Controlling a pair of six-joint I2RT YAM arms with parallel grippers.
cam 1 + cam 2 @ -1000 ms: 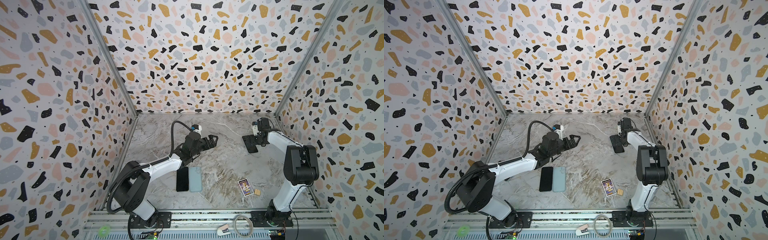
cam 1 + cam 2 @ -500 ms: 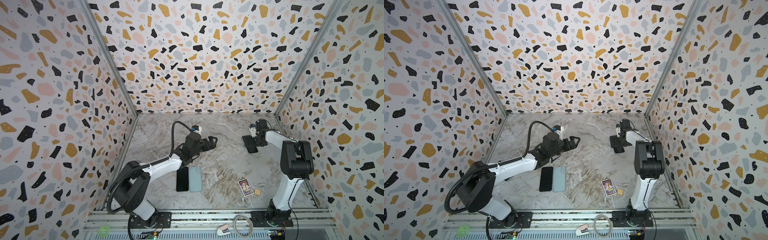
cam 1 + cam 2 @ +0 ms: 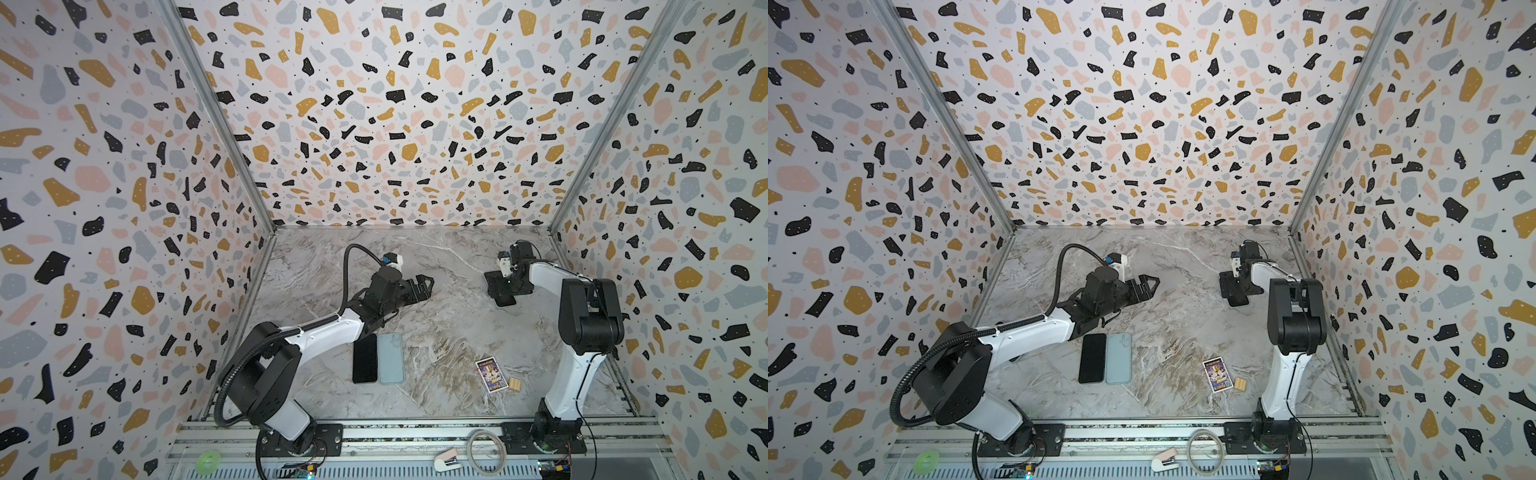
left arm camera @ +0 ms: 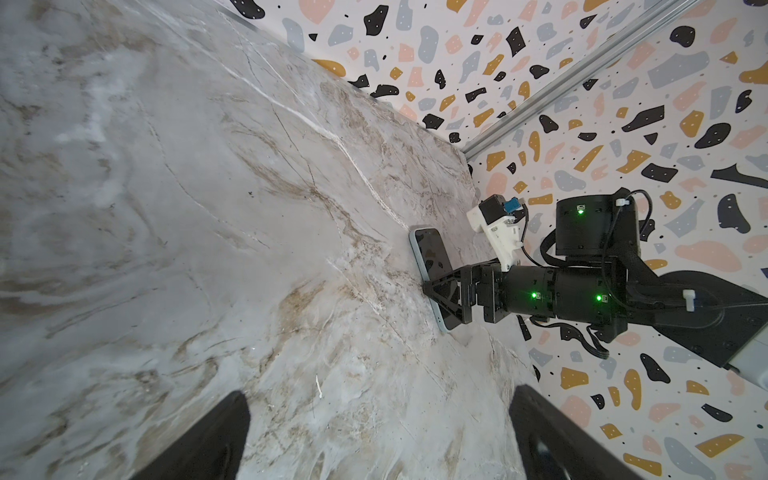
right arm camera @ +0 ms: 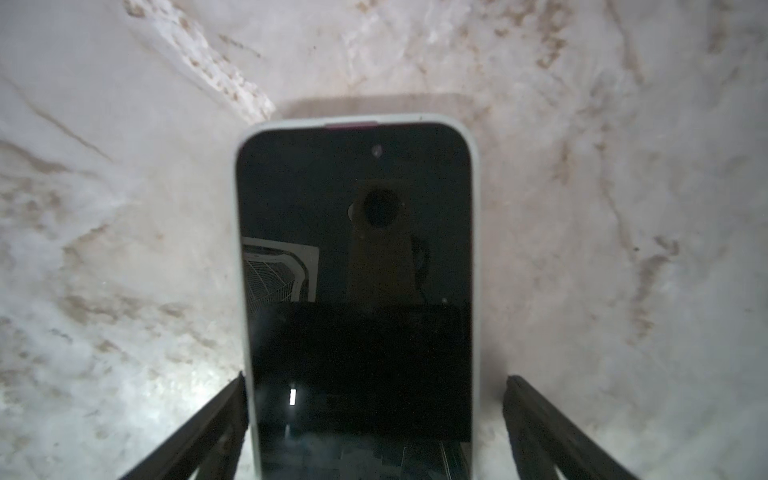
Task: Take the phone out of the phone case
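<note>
- Two grippers: the left gripper (image 3: 424, 286) is spread fully open, empty, above the grey marbled desk (image 3: 449, 332).
- At centre front, a bare black phone (image 3: 365, 358) and a pale blue case (image 3: 390, 358) lie side by side.
- Far right, the black-screened phone (image 5: 357, 249) lies in its pale-rimmed case (image 5: 476, 257); the right gripper (image 5: 376, 379) is spread wide astride it, gripping nothing.
- Grasping is judged in hand; next, the case must be pinned, the phone pried out.

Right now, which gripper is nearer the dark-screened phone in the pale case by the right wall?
Right. The right gripper sits open over the dark-screened phone in its pale case, fingers either side. The left gripper hangs apart near the middle of the marble table.
</note>
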